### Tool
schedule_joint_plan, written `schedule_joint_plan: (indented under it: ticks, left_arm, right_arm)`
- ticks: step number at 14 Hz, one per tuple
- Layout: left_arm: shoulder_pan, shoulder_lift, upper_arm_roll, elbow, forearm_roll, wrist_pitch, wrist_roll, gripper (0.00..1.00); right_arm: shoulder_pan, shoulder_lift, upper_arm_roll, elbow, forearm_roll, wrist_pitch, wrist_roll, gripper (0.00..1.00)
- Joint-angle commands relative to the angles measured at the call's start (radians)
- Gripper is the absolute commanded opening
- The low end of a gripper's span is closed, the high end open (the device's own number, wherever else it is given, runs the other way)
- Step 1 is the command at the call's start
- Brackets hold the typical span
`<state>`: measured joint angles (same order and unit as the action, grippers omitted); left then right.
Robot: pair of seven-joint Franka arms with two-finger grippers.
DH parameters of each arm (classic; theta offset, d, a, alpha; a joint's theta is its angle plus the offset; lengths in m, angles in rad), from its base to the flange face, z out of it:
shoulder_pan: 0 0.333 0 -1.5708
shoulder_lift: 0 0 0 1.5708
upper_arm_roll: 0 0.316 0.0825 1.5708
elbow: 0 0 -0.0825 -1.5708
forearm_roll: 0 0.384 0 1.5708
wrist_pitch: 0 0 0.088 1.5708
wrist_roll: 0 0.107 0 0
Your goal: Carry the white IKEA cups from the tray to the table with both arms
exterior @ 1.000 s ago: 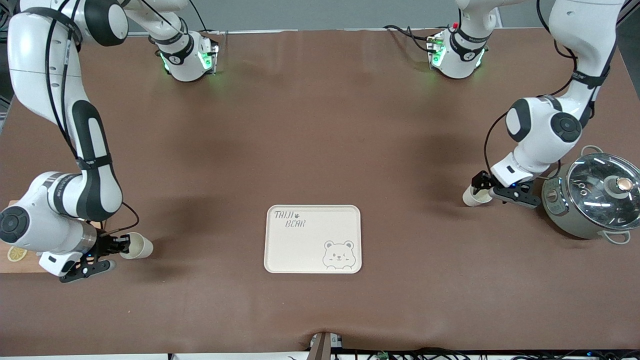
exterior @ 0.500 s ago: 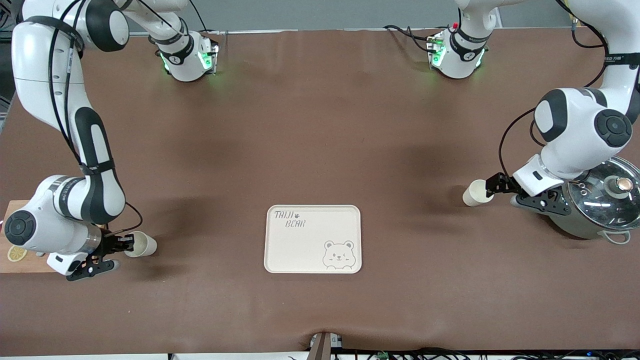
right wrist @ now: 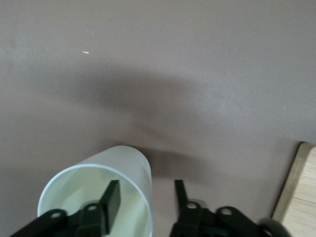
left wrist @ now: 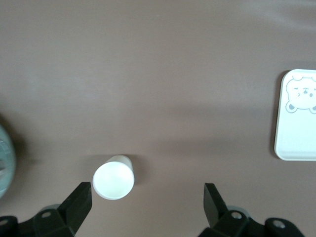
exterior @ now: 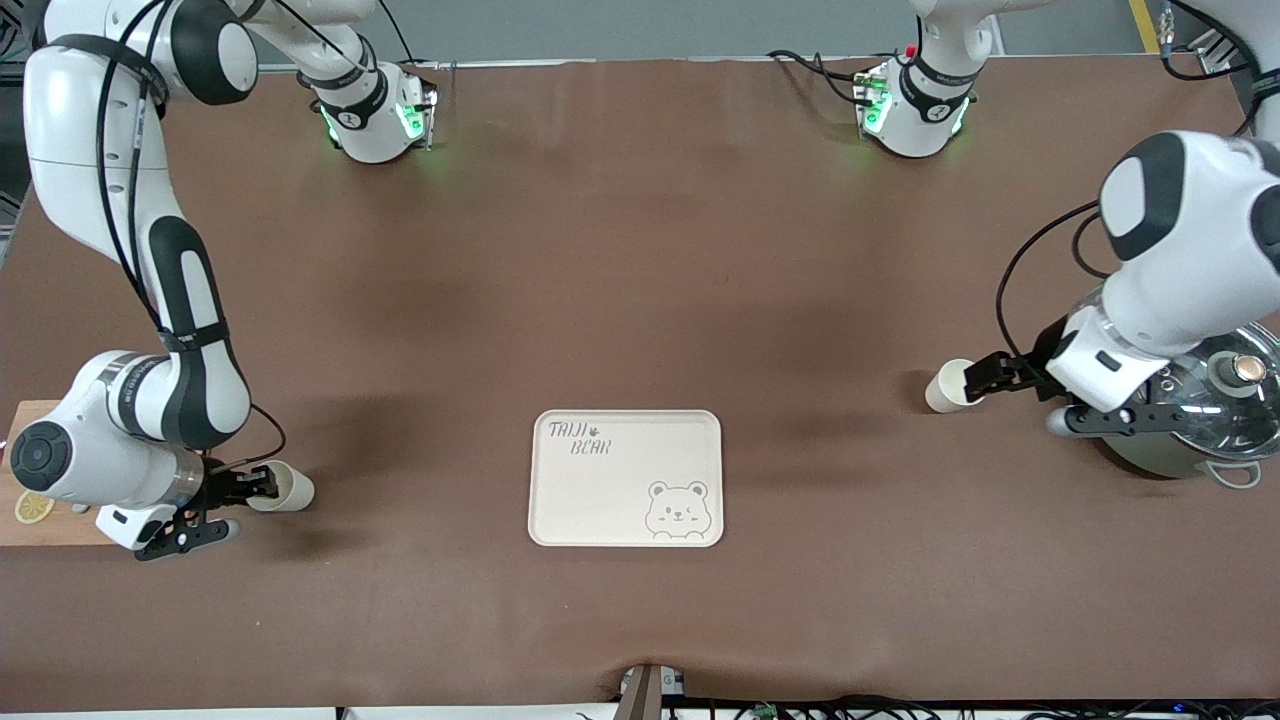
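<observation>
Left gripper (left wrist: 145,197) — fingers spread wide, holding nothing — hangs over a white cup (exterior: 945,386) standing upright beside the lidded pot (exterior: 1200,410). Right gripper (right wrist: 144,197) straddles the wall of the second white cup (exterior: 288,487) near the wooden board (exterior: 30,520) — one finger inside, one outside, parted. Both cups stand well apart from the bear-printed tray (exterior: 620,490) between them.

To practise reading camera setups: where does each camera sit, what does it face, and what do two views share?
Front view: high across the table, facing the bases; shows left arm, right arm, tray.
Left wrist view: left arm's wrist, looking past the open left pincer at a cup and the tray.
Right wrist view: right arm's wrist; open right pincer straddles a second cup at its wall.
Shared: front and left wrist views both show tray and that cup.
</observation>
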<state>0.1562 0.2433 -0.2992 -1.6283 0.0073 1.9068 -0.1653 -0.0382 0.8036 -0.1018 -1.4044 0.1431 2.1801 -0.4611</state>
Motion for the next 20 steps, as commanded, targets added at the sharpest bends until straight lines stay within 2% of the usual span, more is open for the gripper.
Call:
schedule_joint_plan:
  ticks: [1,3,7,13,16,17,19,20]
  left_arm:
    - [0.002,0.036,-0.005,0.132,0.037,-0.147,-0.017,1.00]
    - [0.003,0.034,-0.005,0.177,0.037,-0.208,-0.013,1.00]
    - [0.005,0.030,-0.005,0.188,0.036,-0.212,-0.007,1.00]
    - [0.014,0.010,-0.011,0.203,0.034,-0.224,-0.003,1.00]
    - [0.000,0.011,0.005,0.261,0.036,-0.259,0.026,1.00]
    - [-0.047,0.011,0.026,0.262,0.039,-0.261,0.038,1.00]
    - [-0.201,-0.002,0.217,0.262,0.028,-0.270,0.067,1.00]
    - [-0.239,-0.012,0.263,0.262,0.023,-0.287,0.094,1.00]
  right_arm:
    - [-0.023,-0.006,0.021,0.015,0.012,-0.010,-0.008,1.00]
    - [-0.026,-0.026,0.021,0.016,0.012,-0.013,-0.005,1.00]
    - [-0.046,-0.089,0.021,0.016,0.043,-0.068,0.004,1.00]
    - [-0.037,-0.247,0.016,0.010,0.026,-0.249,0.078,1.00]
    - [-0.039,-0.335,0.016,0.009,-0.023,-0.341,0.079,1.00]
    - [-0.039,-0.365,0.016,0.009,-0.025,-0.379,0.082,1.00]
    - [-0.040,-0.415,0.016,0.009,-0.028,-0.442,0.117,1.00]
    - [-0.037,-0.440,0.014,0.009,-0.042,-0.471,0.134,1.00]
